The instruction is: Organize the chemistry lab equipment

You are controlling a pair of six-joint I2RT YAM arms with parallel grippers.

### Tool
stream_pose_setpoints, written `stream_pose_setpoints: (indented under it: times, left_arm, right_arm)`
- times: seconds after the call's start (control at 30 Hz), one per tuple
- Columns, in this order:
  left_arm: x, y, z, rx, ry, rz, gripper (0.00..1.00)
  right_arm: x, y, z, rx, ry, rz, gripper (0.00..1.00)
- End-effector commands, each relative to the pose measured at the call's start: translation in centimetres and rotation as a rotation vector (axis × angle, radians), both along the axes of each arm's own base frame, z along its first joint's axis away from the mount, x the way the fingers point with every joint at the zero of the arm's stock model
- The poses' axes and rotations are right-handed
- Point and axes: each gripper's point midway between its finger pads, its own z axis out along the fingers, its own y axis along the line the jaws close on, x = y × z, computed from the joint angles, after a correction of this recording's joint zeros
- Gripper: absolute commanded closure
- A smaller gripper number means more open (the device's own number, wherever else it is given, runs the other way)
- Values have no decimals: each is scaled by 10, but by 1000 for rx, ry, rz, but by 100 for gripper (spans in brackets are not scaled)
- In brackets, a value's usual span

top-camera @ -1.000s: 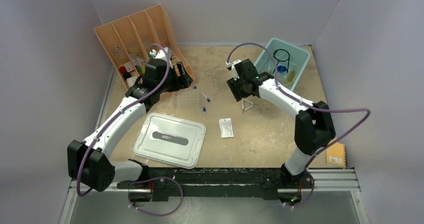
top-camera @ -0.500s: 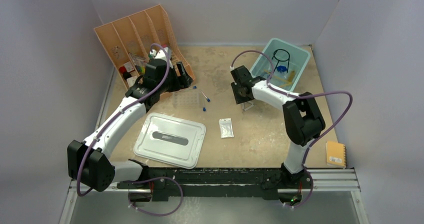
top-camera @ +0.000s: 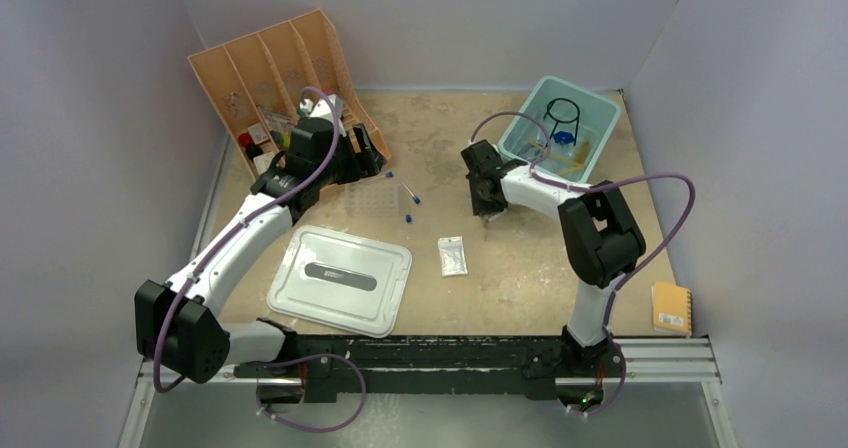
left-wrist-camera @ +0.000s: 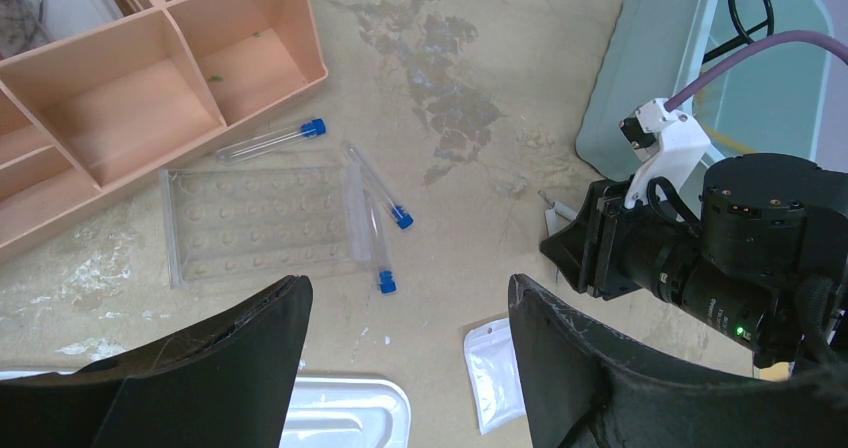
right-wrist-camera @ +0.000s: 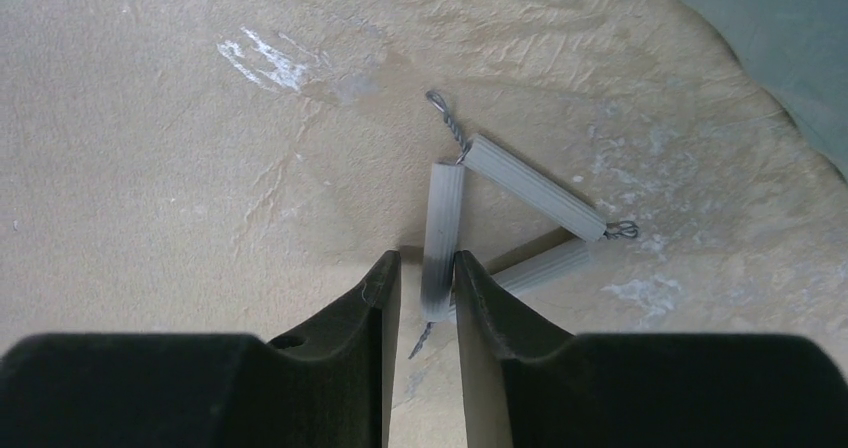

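The wire triangle (right-wrist-camera: 530, 186), three pale ribbed tubes on twisted wire, lies on the tan table. My right gripper (right-wrist-camera: 427, 258) is drawn in around its left side, which sits between the fingertips. In the top view that gripper (top-camera: 487, 206) points down and covers the triangle. My left gripper (left-wrist-camera: 408, 283) hangs open and empty above the clear tube rack (left-wrist-camera: 260, 223), three blue-capped tubes (left-wrist-camera: 375, 180) and the small clear packet (left-wrist-camera: 495, 373). The teal bin (top-camera: 530, 108) holds the black wire ring (top-camera: 563, 111), a blue tool (top-camera: 567, 138) and the amber hose (top-camera: 580, 154).
The peach slotted organizer (top-camera: 270, 68) stands at the back left beside my left arm. A pale grey lid (top-camera: 340, 278) with a dark handle slot lies front left. An orange notebook (top-camera: 672, 308) sits at the right edge. Walls close in on three sides.
My right gripper came down onto the wire triangle, and its jaws closed in around one side. The left arm has not moved.
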Motion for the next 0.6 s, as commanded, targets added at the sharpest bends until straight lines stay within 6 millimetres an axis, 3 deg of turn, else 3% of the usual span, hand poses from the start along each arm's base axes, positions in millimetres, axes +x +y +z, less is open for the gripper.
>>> stream_pose_setpoints:
  times: [0.0, 0.13, 0.23, 0.33, 0.43, 0.57]
  left_arm:
    - [4, -1, 10, 2, -38, -1, 29]
    - [3, 0, 11, 2, -39, -1, 29]
    - [4, 3, 11, 13, -44, 19, 29]
    - [4, 5, 12, 16, -46, 23, 29]
    - [4, 6, 13, 19, -51, 27, 29]
    - [6, 6, 13, 19, -53, 34, 29]
  right_arm:
    - [-4, 8, -11, 46, 31, -2, 73]
    - [-4, 10, -18, 49, 42, 6, 78]
    - [0, 10, -19, 37, 36, 6, 91]
    - [11, 13, -7, 48, -17, 27, 100]
    - [24, 29, 24, 115, -91, 95, 100]
    - [32, 59, 91, 274, -203, 206, 100]
